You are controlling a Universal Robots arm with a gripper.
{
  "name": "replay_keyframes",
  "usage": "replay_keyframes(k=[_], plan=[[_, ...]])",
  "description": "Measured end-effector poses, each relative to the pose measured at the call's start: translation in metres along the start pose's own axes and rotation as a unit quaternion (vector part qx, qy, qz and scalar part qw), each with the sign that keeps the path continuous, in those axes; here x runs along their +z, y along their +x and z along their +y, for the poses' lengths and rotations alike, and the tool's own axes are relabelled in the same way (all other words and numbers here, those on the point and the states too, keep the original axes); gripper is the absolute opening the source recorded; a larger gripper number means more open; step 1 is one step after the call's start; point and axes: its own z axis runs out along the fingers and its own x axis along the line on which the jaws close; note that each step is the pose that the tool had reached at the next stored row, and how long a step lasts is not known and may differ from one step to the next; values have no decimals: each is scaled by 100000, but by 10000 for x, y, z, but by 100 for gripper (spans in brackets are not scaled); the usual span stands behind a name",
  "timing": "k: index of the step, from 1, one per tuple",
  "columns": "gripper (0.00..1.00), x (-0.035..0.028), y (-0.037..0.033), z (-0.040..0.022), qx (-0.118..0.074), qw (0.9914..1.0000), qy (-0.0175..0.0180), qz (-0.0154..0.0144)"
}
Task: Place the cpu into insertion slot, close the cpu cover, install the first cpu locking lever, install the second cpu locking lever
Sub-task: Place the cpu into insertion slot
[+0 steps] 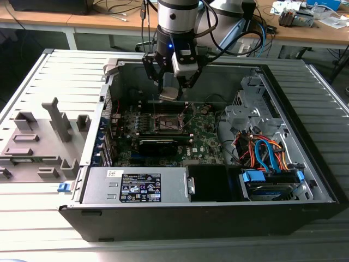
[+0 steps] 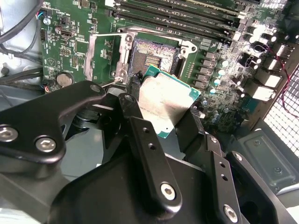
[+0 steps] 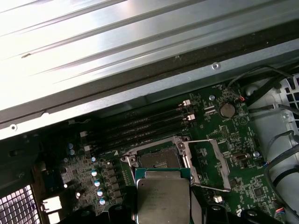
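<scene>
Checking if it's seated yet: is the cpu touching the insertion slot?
Apart. In the exterior view the cpu hangs in the gripper well above the insertion slot, with a visible gap between them.

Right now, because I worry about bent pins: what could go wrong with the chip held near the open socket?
1. The chip is pinched only at its edges by the fingers; it might slip and drop onto the socket.
2. Landing off-square could damage the socket's contacts.
3. The open cover lies right beside the socket, so the fingers could catch it.
</scene>
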Motion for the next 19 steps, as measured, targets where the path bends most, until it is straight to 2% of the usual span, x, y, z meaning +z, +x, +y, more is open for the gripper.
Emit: replay_keyframes(k=[19], plan=[[55,0,0,0,1282,99992,-22,-13]])
